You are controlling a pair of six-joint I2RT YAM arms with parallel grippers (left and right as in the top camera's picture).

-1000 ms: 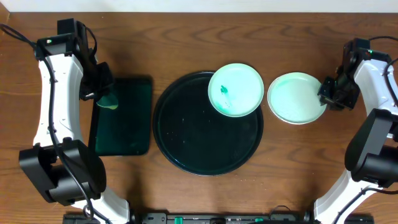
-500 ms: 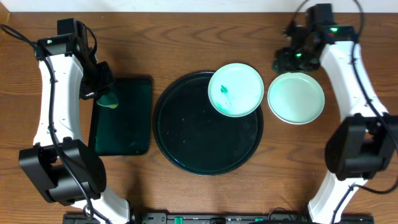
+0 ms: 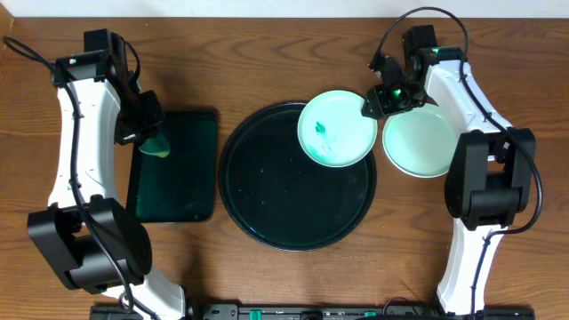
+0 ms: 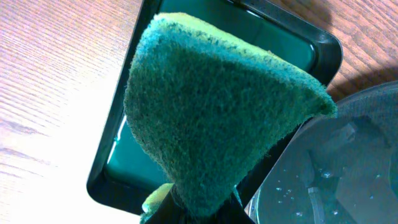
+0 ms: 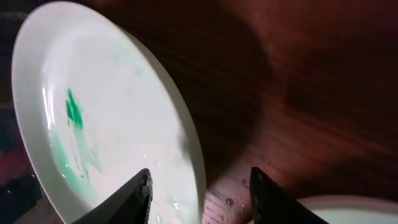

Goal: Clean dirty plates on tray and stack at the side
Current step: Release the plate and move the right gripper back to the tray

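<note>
A mint-green plate (image 3: 336, 127) with a green smear lies on the upper right rim of the round black tray (image 3: 267, 204). My right gripper (image 3: 373, 102) is open, its fingers straddling that plate's right edge (image 5: 186, 149). A clean pale plate (image 3: 425, 142) sits on the table to the right of the tray. My left gripper (image 3: 149, 142) is shut on a green sponge (image 4: 211, 112), held over the rectangular dark tray (image 3: 178, 169). A third plate is not in view.
The rectangular dark tray (image 4: 292, 37) lies left of the round tray, whose wet edge shows in the left wrist view (image 4: 348, 162). Brown wooden table all round.
My right arm has swung from the far right of the clean plate, round its back, to the smeared plate's right edge. The left arm has not moved.
</note>
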